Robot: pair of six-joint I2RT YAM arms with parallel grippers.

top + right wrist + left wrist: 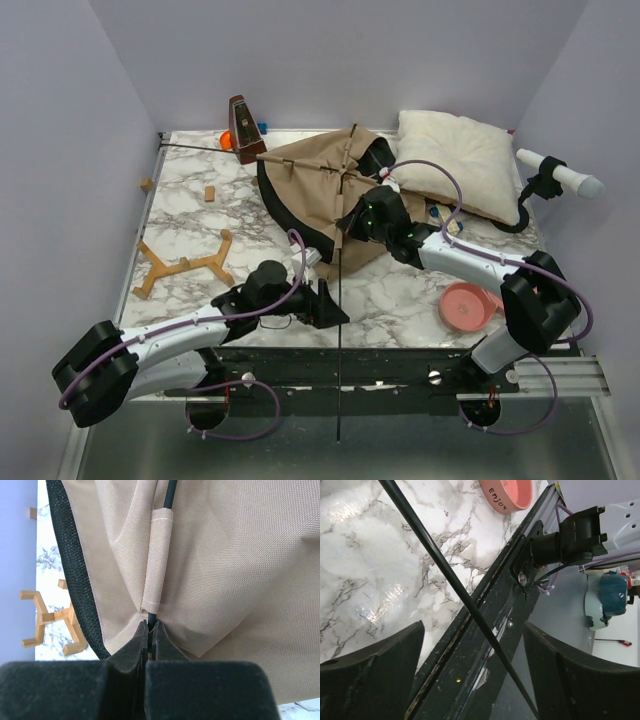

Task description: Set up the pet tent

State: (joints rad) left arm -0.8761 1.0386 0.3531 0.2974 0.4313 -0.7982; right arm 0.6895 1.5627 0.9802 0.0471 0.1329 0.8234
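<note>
Now | right hand point(150, 627) pinches pet tent point(225, 555) pole point(170, 492), sleeve point(159, 560) hiding part | left hand point(473, 627) spread around it

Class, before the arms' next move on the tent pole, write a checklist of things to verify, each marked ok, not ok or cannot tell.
1. The right claw is shut on the thin black pole, below a stitched sleeve of the tan fabric pet tent: ok.
2. The pole passes through the open left claw: ok.
3. The left claw grips the pole: not ok.
4. The tent stands up: not ok, it lies slumped on the white marble table.
5. The pole's far end is seated: cannot tell.
</note>
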